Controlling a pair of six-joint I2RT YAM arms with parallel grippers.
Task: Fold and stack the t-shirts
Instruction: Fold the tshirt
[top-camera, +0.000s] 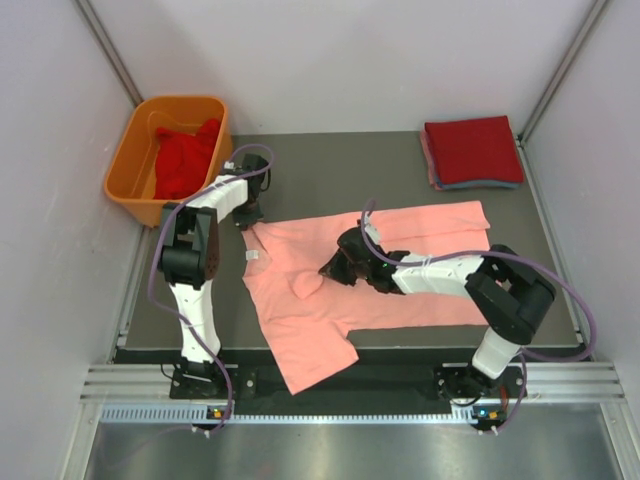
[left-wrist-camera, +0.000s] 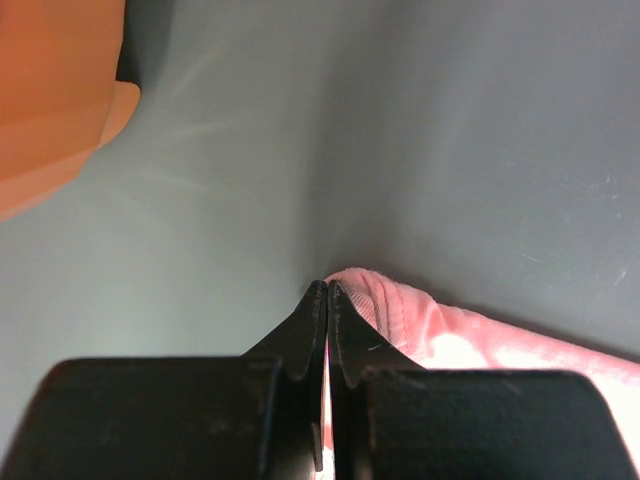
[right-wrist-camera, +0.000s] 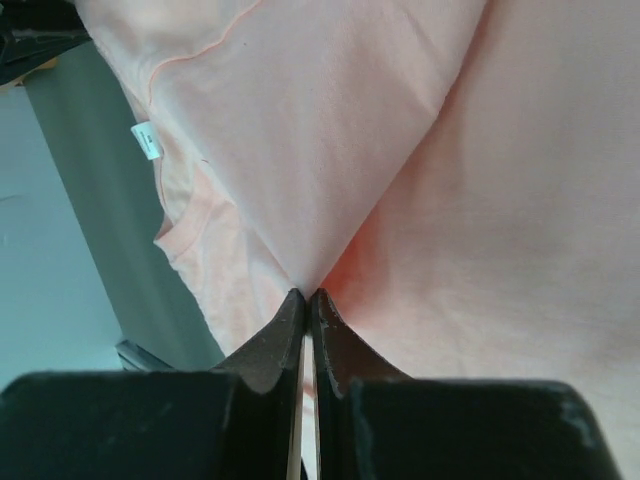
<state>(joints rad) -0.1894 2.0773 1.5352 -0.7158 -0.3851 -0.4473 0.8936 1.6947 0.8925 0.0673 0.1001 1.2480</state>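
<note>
Two tight-closed pinches on salmon-pink t-shirt (top-camera: 420, 270) spread mid-bench (top-camera: 330, 160): left end effector (left-wrist-camera: 327, 292) at far-left corner, right end effector (right-wrist-camera: 306, 296) at centre fold; thin grips may slip under lifting, skewing the fold.

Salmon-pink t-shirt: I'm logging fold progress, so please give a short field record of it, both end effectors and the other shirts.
shirt: salmon-pink t-shirt spread out, partly folded, one part over the table's near edge
left end effector: shut on the shirt's far-left edge
right end effector: shut, pinching fabric mid-shirt
tub: orange tub, far left, holds red t-shirt
stack: folded stack, far right, red on top
</note>
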